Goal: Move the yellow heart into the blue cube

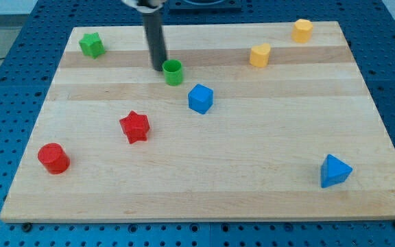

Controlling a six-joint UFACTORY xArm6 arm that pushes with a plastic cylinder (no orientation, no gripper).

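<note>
Wooden board point(204, 185) on blue pegboard. Rod w/ my tip point(158, 69) touching green cylinder's point(173, 72) left side; no gripper on rig, so no jaw state. Blue cube point(200, 98) center. Yellow heart point(259, 55) up-right of cube, well apart.

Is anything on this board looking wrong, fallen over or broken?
Nothing looks damaged or spilled. One oddity: my tip rests beside the green cylinder, at its left, not by the yellow heart, which sits apart, up and right of the blue cube.
</note>
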